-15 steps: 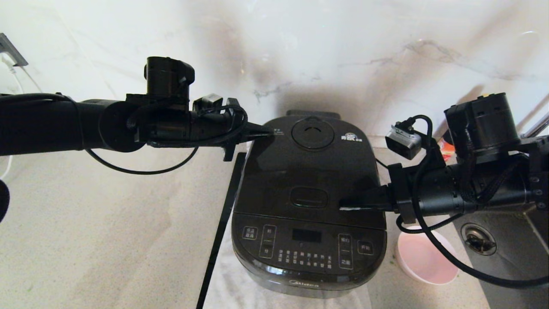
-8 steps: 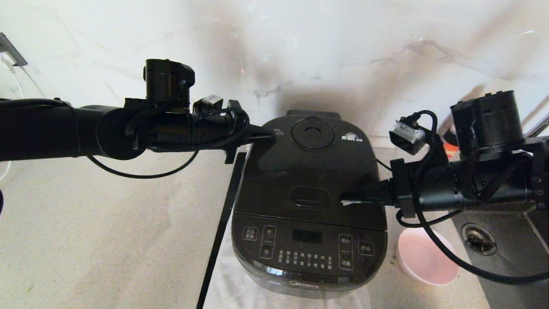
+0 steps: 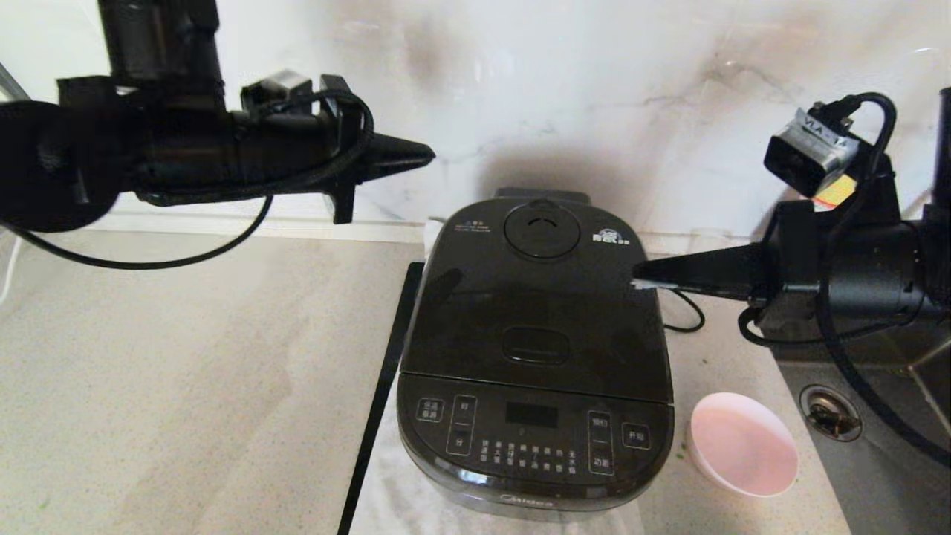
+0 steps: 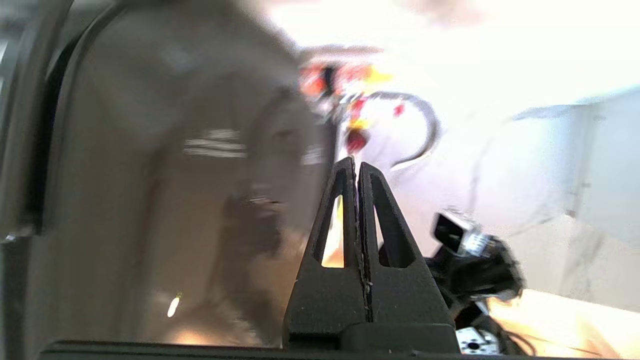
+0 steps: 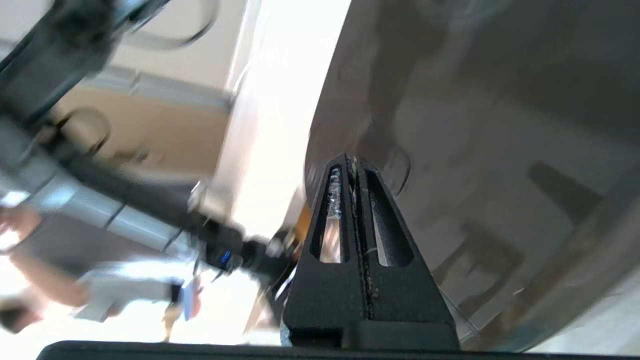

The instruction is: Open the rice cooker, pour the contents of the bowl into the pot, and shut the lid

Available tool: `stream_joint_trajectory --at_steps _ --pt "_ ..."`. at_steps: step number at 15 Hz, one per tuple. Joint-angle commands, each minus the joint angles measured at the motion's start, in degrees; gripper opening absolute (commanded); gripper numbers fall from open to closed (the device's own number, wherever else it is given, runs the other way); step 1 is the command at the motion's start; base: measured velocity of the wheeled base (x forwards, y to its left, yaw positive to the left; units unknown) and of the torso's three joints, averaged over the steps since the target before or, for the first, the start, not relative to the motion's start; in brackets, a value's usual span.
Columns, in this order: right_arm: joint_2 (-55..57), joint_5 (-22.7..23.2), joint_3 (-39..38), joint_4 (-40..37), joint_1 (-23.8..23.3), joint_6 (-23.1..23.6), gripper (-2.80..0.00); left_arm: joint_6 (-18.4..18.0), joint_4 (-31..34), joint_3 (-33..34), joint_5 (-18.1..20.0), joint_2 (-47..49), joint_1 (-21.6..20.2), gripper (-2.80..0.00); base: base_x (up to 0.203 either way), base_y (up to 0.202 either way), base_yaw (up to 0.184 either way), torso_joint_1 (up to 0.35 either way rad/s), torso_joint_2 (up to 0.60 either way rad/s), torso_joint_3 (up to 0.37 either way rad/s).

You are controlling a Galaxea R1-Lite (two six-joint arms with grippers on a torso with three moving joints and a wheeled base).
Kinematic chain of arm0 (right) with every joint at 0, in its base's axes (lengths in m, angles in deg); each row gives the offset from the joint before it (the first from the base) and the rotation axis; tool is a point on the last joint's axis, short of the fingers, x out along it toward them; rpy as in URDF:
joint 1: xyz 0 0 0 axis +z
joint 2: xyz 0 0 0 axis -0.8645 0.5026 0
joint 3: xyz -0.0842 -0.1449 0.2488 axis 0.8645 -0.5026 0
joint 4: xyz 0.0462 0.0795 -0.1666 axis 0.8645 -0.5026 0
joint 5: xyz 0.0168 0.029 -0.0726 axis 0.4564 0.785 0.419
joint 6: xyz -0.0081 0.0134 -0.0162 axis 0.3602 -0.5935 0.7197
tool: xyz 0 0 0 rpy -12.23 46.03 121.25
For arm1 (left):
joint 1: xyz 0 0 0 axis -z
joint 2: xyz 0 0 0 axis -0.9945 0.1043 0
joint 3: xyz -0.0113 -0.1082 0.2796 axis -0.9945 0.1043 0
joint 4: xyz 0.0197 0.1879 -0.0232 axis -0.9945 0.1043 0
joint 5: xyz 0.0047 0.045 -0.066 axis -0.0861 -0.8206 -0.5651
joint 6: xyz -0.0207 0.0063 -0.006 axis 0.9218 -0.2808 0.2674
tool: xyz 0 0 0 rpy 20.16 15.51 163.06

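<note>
A white marble wall (image 3: 594, 89) is rising behind the speckled beige countertop (image 3: 186, 371), catching soft light.

The rice cooker (image 3: 535, 357) shows glossy black plastic, and its shut lid (image 3: 531, 297) mirrors the wall like dark glass. White printed labels sit on the smooth front panel (image 3: 531, 435). Beside it, the bowl (image 3: 743, 444) looks matt, pale pink, smooth inside. The table (image 3: 186, 386) is speckled beige stone with a dull finish; the wall (image 3: 594, 89) behind is polished white marble with grey veins. The sink (image 3: 869, 453) reads as brushed grey metal. The left gripper (image 4: 358, 167) and the right gripper (image 5: 352, 162) are matt black plastic, faintly grainy, with braided cloth-sheathed cables (image 3: 319, 163).
</note>
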Motion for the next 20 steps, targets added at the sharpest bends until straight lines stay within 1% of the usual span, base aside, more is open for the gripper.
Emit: stream_joint_trajectory --at_steps 1,2,3,4,5,6,7,8,9,11,13,14,16,17,19,20 --pt "-3.4 -5.5 1.8 -0.6 -0.6 0.1 -2.8 -1.5 0.1 -0.2 -2.4 -8.8 -0.4 -2.8 0.0 0.0 0.0 0.0 0.0 0.0" --pt "-4.3 -8.7 3.2 -2.0 -1.4 0.3 -2.8 -5.4 1.7 -0.2 -4.9 -11.9 -0.9 -2.8 0.0 0.0 0.0 0.0 0.0 0.0" --pt "-5.4 -11.5 4.5 -4.7 -2.2 1.6 -2.8 -12.2 4.9 -0.3 -8.5 -14.1 -1.1 -2.8 0.0 0.0 0.0 0.0 0.0 0.0" --pt "-6.3 -14.7 5.4 -7.6 -2.9 3.9 -2.8 -21.4 8.7 -0.1 -14.8 -16.3 -1.3 -2.8 0.0 0.0 0.0 0.0 0.0 0.0" --pt "-7.2 -19.2 5.9 -9.9 -3.8 5.9 -2.8 -30.4 11.6 1.0 -23.9 -18.6 -1.3 -2.8 0.0 0.0 0.0 0.0 0.0 0.0" --pt "-7.8 -24.3 6.0 -11.8 -4.4 7.3 -2.8 -37.5 13.1 3.7 -31.6 -21.9 -1.4 -2.8 0.0 0.0 0.0 0.0 0.0 0.0" --pt "-8.7 -30.2 5.5 -13.5 -4.6 8.8 -2.8 -43.6 13.8 8.0 -37.3 -26.1 -1.4 -2.8 0.0 0.0 0.0 0.0 0.0 0.0" --pt "-9.7 -35.0 3.9 -14.5 -4.7 10.3 -2.8 -48.6 13.7 12.5 -41.2 -30.8 -1.5 -2.8 0.0 0.0 0.0 0.0 0.0 0.0" --pt "-10.7 -39.0 1.6 -14.9 -4.7 11.6 -2.8 -52.4 13.1 17.2 -44.0 -35.6 -1.5 -2.8 0.0 0.0 0.0 0.0 0.0 0.0" --pt "-12.0 -45.8 -2.4 -15.0 -4.8 12.8 -2.8 -58.0 10.5 28.5 -49.7 -46.0 -3.0 -2.8 0.0 0.0 0.0 0.0 0.0 0.0" --pt "-14.7 -49.7 -6.2 -15.0 -4.7 14.4 -2.8 -60.6 7.7 37.9 -53.0 -56.2 -7.0 -2.8 0.0 0.0 0.0 0.0 0.0 0.0" --pt "-15.6 -50.3 -7.1 -15.0 -4.7 15.1 -2.8 -61.3 6.7 42.3 -54.0 -61.1 -9.7 -2.8 0.0 0.0 0.0 0.0 0.0 0.0" --pt "-17.2 -50.6 -8.2 -15.3 -4.8 15.1 -2.8 -62.1 5.5 49.9 -55.1 -70.6 -15.1 -2.8 0.0 0.0 0.0 0.0 0.0 0.0" --pt "-17.9 -50.6 -8.4 -15.6 -4.8 15.2 -2.8 -62.3 5.2 53.2 -55.2 -75.1 -16.7 -2.8 0.0 0.0 0.0 0.0 0.0 0.0" --pt "-19.4 -50.4 -10.7 -15.5 -4.2 15.5 -2.8 -62.6 5.3 59.5 -54.7 -83.3 -18.4 -2.8 0.0 0.0 0.0 0.0 0.0 0.0" --pt "-19.7 -50.2 -12.0 -15.5 -4.0 15.6 -2.8 -62.6 5.4 63.4 -53.5 -87.2 -18.8 -2.8 0.0 0.0 0.0 0.0 0.0 0.0"
